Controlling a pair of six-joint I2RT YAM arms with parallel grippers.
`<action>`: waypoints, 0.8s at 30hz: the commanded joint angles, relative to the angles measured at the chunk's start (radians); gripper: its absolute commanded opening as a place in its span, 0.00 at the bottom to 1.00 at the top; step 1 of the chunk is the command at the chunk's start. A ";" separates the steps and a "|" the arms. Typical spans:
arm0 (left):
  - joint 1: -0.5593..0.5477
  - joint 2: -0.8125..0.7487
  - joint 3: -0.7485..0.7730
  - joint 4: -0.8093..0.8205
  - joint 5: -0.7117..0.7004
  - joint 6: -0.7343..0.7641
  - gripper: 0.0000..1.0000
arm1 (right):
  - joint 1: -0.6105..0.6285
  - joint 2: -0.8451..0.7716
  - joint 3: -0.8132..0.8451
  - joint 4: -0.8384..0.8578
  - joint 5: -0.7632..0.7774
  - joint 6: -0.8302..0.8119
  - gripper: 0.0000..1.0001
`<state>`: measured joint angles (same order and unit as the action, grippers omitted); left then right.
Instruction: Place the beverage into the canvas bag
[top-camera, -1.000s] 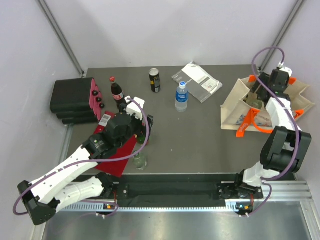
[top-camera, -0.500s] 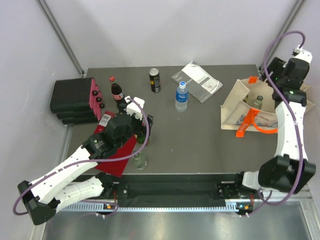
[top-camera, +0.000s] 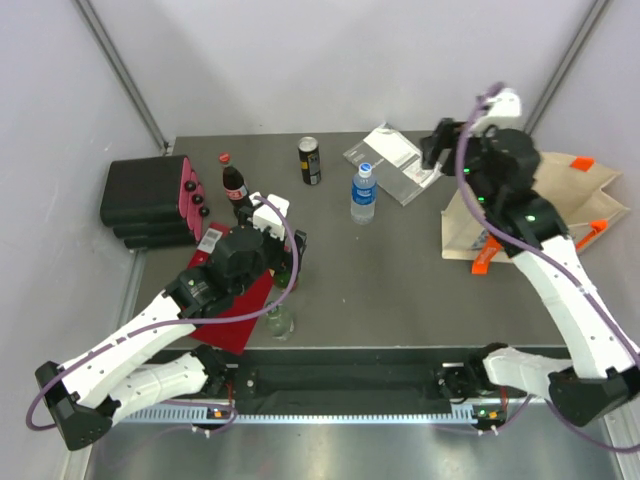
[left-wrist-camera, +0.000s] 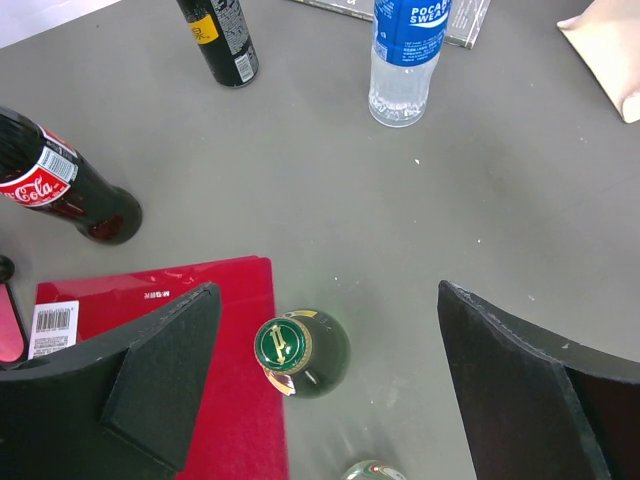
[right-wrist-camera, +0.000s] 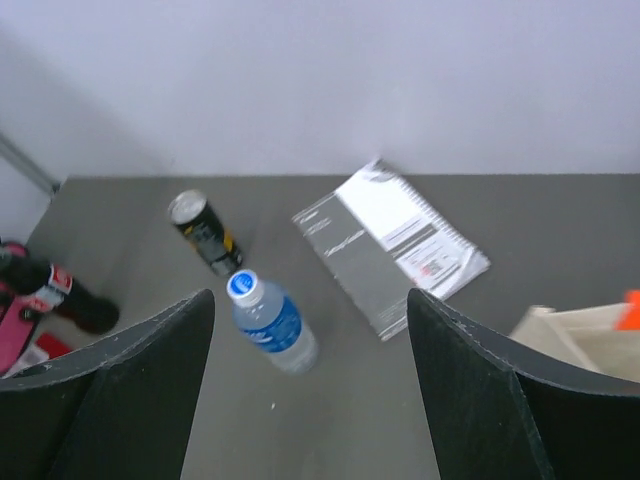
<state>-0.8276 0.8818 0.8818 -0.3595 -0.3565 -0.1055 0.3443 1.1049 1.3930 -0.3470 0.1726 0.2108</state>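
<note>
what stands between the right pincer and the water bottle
Nothing upright. Only the flat grey packet lies on the table, under the path from the open right pincer to the water bottle.

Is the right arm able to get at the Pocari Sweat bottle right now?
Probably yes. The right gripper is open and faces the Pocari Sweat bottle, which stands upright, clear of the black can and the grey packet.

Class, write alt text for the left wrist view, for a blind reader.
The left claw hangs open above a green bottle by a red folder's edge. Beyond it stand a cola bottle, a black can and a water bottle.
</note>
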 joint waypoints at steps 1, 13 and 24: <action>-0.001 -0.012 0.026 0.025 -0.002 0.001 0.93 | 0.145 0.131 -0.002 0.069 0.117 -0.039 0.77; -0.001 -0.020 0.026 0.025 -0.002 -0.002 0.93 | 0.302 0.553 0.216 0.048 0.235 -0.105 0.89; -0.001 -0.015 0.026 0.025 0.004 -0.002 0.93 | 0.280 0.707 0.256 0.042 0.193 -0.122 0.91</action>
<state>-0.8276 0.8810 0.8818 -0.3595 -0.3561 -0.1055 0.6369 1.7817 1.5993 -0.3302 0.3946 0.0963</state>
